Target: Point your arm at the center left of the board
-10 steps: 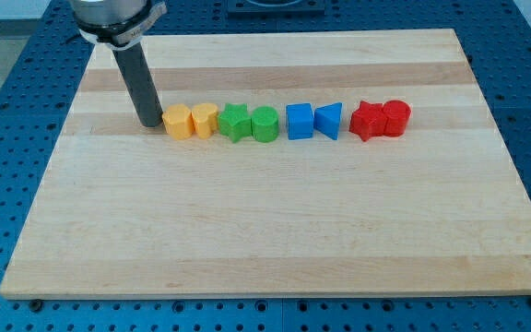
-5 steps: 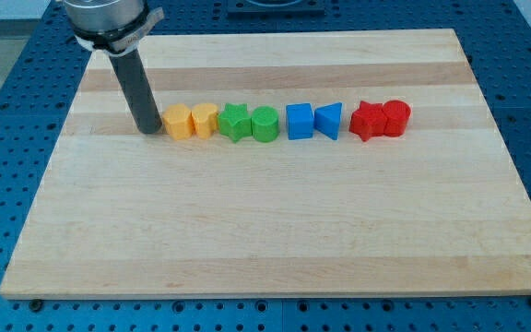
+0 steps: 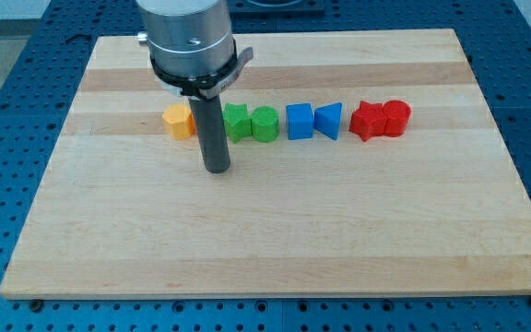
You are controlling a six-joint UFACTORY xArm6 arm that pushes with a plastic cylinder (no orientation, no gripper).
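My tip (image 3: 217,170) rests on the wooden board (image 3: 275,240), just below the row of blocks, under the gap between the yellow and green ones. The rod hides the second yellow block. The row runs left to right: a yellow hexagon block (image 3: 179,121), a green star-like block (image 3: 237,123), a green round block (image 3: 265,124), a blue cube (image 3: 300,121), a blue triangle block (image 3: 329,120), a red star-like block (image 3: 368,121) and a red round block (image 3: 396,118).
The board lies on a blue perforated table (image 3: 7,101). The arm's grey end piece (image 3: 190,41) hangs over the board's upper middle-left.
My tip has moved right and toward the view's bottom, from just left of the yellow hexagon block to below the yellow and green blocks. The blocks have not moved.
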